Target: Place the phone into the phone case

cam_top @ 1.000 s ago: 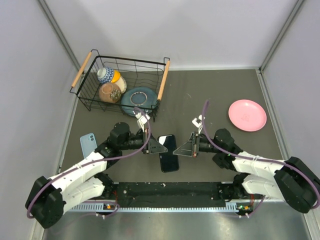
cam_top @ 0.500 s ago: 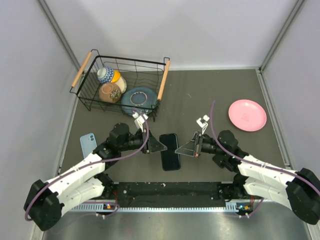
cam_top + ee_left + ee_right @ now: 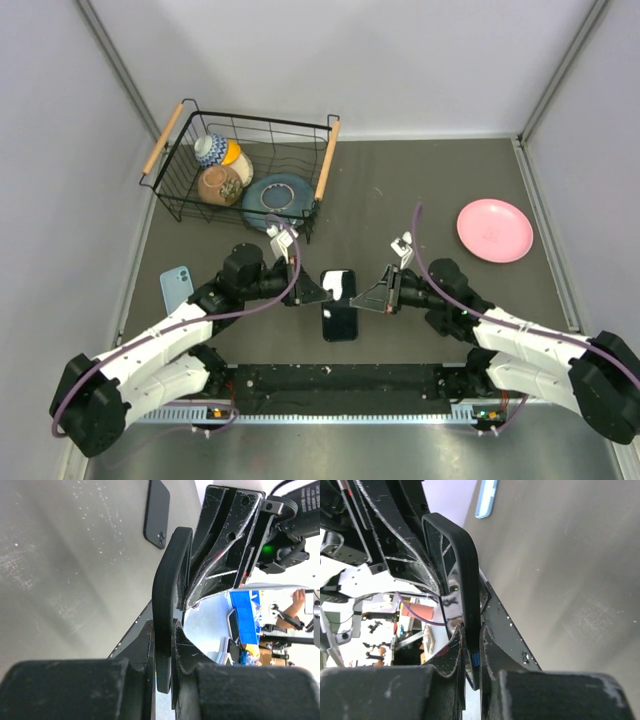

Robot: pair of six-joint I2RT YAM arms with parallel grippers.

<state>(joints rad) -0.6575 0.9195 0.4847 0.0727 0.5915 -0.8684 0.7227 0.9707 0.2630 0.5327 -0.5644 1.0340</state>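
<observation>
The wire basket (image 3: 327, 160) at 10 o'clock holds 3 bowls (image 3: 220, 185) and 1 teal plate (image 3: 275, 197). 1 pink plate (image 3: 494, 231) lies at 2 o'clock, and 1 light-blue slab (image 3: 177, 288) at 9. At centre, the left gripper (image 3: 322, 294) and right gripper (image 3: 360, 299) each pinch an opposite edge of the black phone case (image 3: 338, 284). 1 black phone (image 3: 340, 322) lies flat at its 3 o'clock.

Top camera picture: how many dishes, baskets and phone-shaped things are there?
Dishes: 5 (blue-and-white bowl, orange bowl, brown bowl, teal plate, pink plate)
Baskets: 1 (wire basket)
Phone-shaped things: 3 (light blue one, lying black one, held black one between the left hand and right hand)
Total: 9
</observation>
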